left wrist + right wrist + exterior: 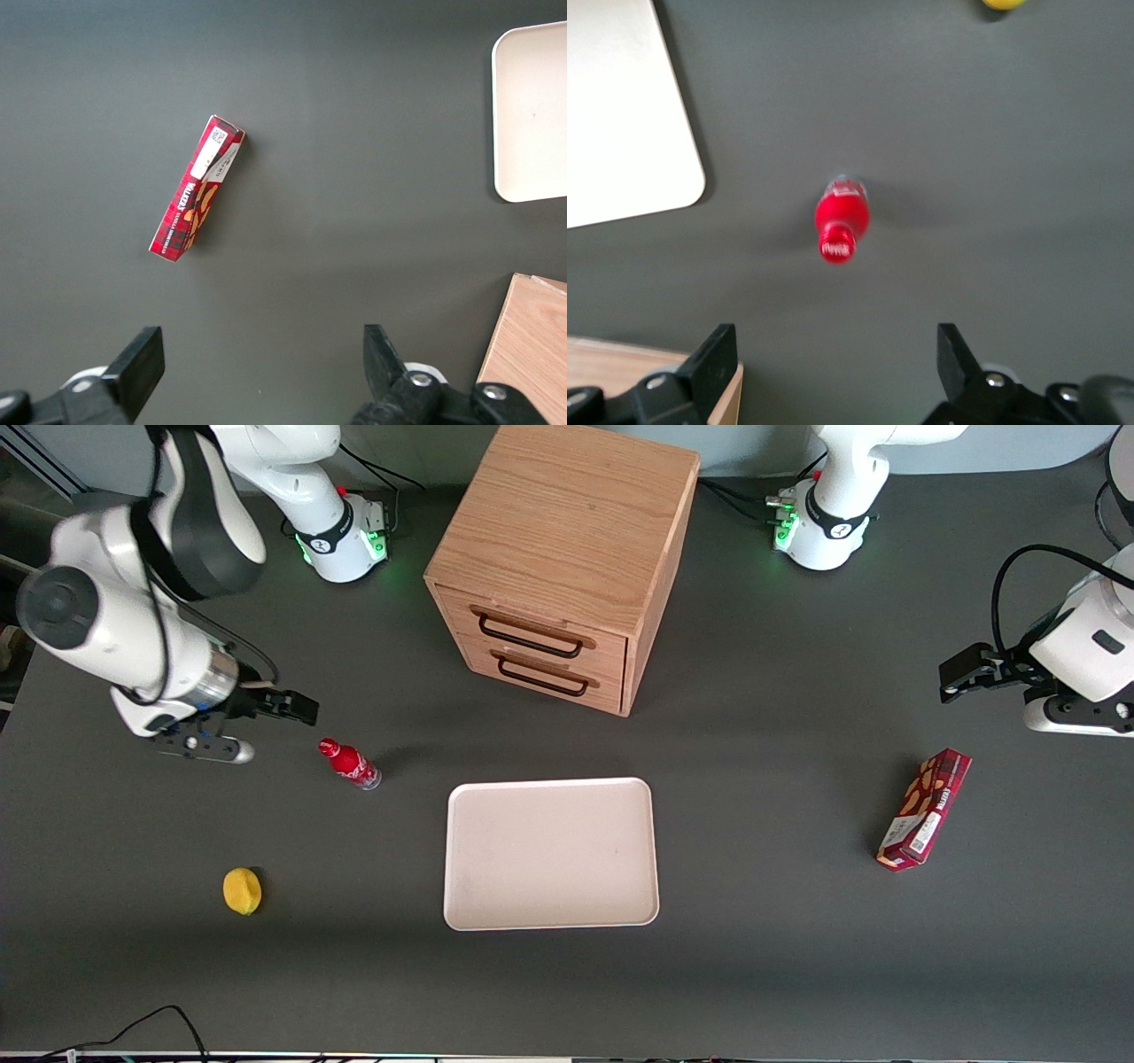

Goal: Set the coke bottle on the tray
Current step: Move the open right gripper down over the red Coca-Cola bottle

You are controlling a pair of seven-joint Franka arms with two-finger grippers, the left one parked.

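The coke bottle (350, 763) is small, slim and red with a red cap. It stands upright on the dark table, between my gripper and the tray. It also shows in the right wrist view (841, 220), seen from above. The tray (550, 853) is large, flat and pale pinkish-white, and nothing lies on it; its corner shows in the right wrist view (629, 133). My gripper (288, 707) hangs above the table toward the working arm's end, short of the bottle and farther from the front camera. Its fingers are wide open and empty (833, 363).
A wooden two-drawer cabinet (558, 567) stands farther from the front camera than the tray. A yellow lemon (242, 890) lies nearer the camera than the bottle. A red snack box (924, 808) lies toward the parked arm's end.
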